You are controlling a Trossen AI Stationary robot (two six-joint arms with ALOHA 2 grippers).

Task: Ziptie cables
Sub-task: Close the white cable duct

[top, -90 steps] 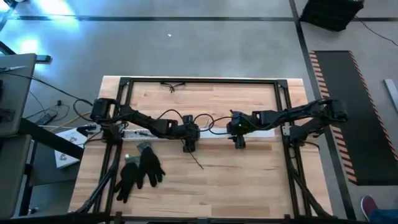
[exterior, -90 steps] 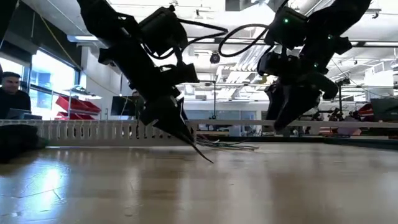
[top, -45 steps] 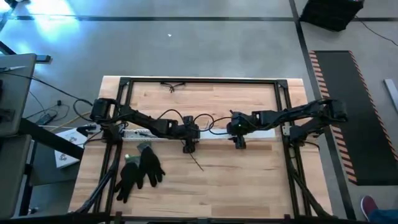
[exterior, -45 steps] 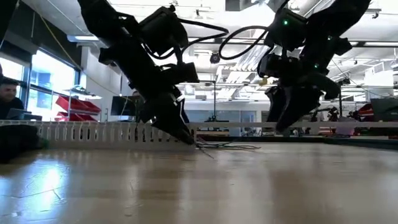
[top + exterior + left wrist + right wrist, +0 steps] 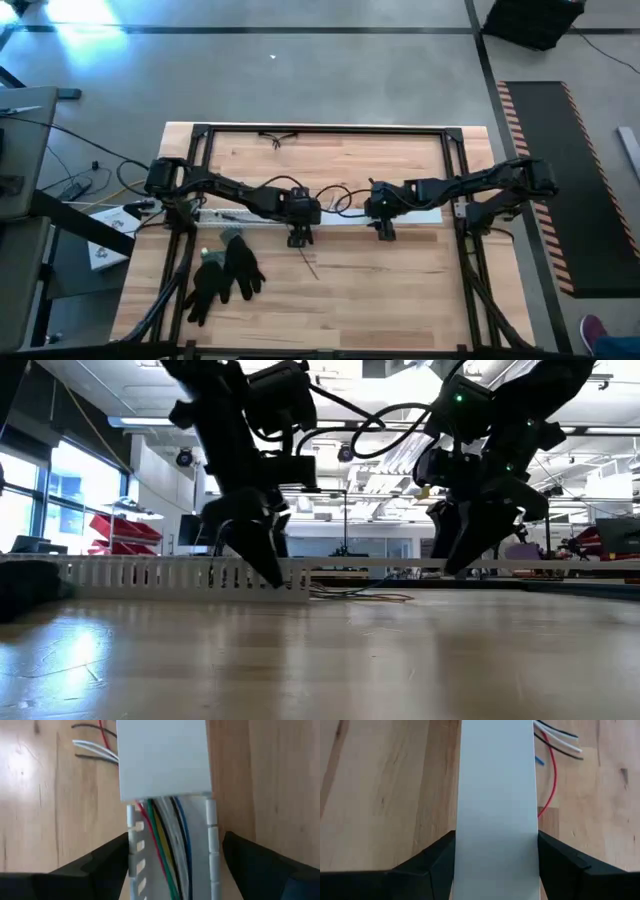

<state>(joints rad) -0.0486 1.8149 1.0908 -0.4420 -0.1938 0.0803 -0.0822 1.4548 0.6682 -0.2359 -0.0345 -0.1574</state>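
Both down on one line across the middle of the high view: left gripper [image 5: 298,238] just left of centre, right gripper [image 5: 384,232] just right of centre, each over the slotted channel [image 5: 235,214] lying left to right on the wooden table [image 5: 400,300].

Seen through the left wrist view: left gripper [image 5: 175,836] with fingers [image 5: 100,865] spread wide, one on each side of the slotted channel [image 5: 212,865]. Nothing clamped, with bare wood showing between channel wall and the finger on one side. Inside the open trough, the cables [image 5: 165,870]: red, green, yellow, black, blue and white strands running lengthwise and passing under the end of the white cover [image 5: 162,760]. Beside the cover, a few loose ends, white, black and red, fanned out on the wood.

Seen through the right wrist view: right gripper [image 5: 496,834] likewise apart, fingers [image 5: 430,865] flanking the white cover [image 5: 497,795], tips right at its two long edges. Cannot tell whether pressing or merely alongside. Past the cover, more stray wire ends in red, white, black and blue.

From the low view: left gripper [image 5: 265,565] tilted down at the channel's end, left of centre. Right gripper [image 5: 465,555] upright at right of centre. Between them, cables [image 5: 365,596] lying flat on the tabletop.

Elsewhere in the high view: black gloves [image 5: 225,275] at lower left of the tabletop. Also a thin dark strip [image 5: 311,266] loose on the wood just below the left gripper.
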